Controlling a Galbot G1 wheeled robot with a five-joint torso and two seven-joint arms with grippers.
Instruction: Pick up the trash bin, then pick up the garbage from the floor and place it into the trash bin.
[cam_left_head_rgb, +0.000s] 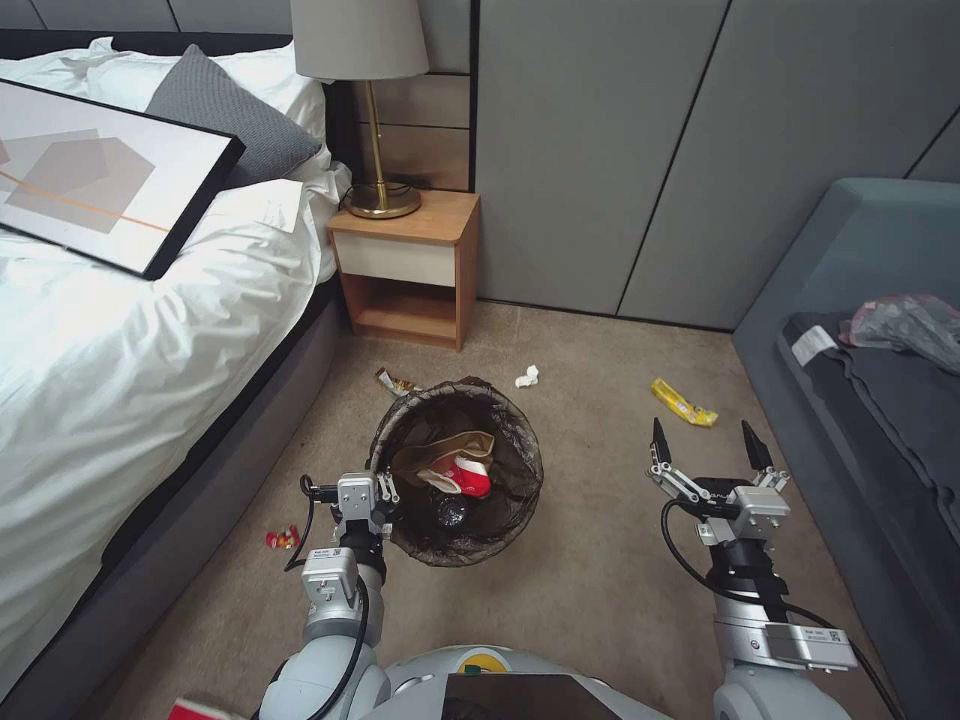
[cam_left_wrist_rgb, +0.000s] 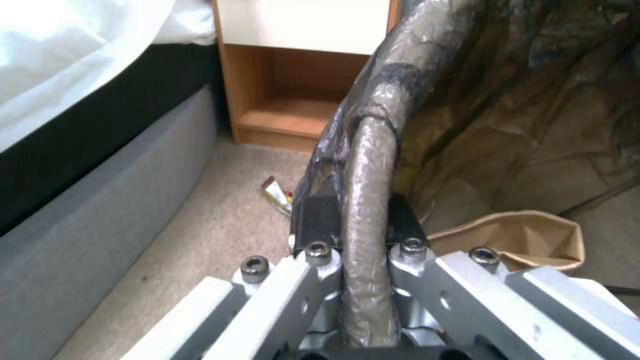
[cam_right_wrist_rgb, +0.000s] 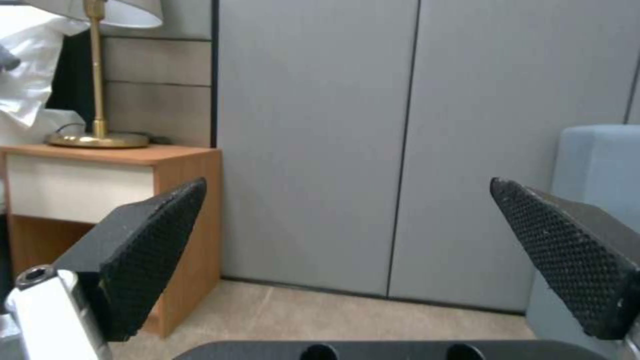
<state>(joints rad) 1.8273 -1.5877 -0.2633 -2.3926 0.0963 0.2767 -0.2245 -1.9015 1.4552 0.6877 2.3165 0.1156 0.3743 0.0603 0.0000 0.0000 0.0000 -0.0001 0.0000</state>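
The trash bin (cam_left_head_rgb: 436, 548), with its dark liner, hangs tilted over the carpet. My left gripper (cam_left_head_rgb: 386, 491) is shut on its left rim (cam_left_wrist_rgb: 371, 150), one finger on each side (cam_left_wrist_rgb: 363, 220). Inside lie a tan paper bag (cam_left_head_rgb: 440, 447) (cam_left_wrist_rgb: 527, 239) and a red-and-white wrapper (cam_left_head_rgb: 468, 478). Garbage on the floor: a white tissue wad (cam_left_head_rgb: 527, 376), a yellow snack packet (cam_left_head_rgb: 684, 403), a red wrapper (cam_left_head_rgb: 283, 538) by the bed, and a wrapper (cam_left_head_rgb: 393, 381) (cam_left_wrist_rgb: 277, 192) behind the bin. My right gripper (cam_left_head_rgb: 705, 440) (cam_right_wrist_rgb: 347, 220) is open and holds nothing, hovering near the yellow packet.
A bed (cam_left_head_rgb: 150, 350) with a framed picture (cam_left_head_rgb: 100, 180) runs along the left. A wooden nightstand (cam_left_head_rgb: 410, 265) with a lamp (cam_left_head_rgb: 372, 110) stands behind the bin. A grey couch (cam_left_head_rgb: 870, 260) holding a grey plastic bag (cam_left_head_rgb: 905, 325) closes off the right.
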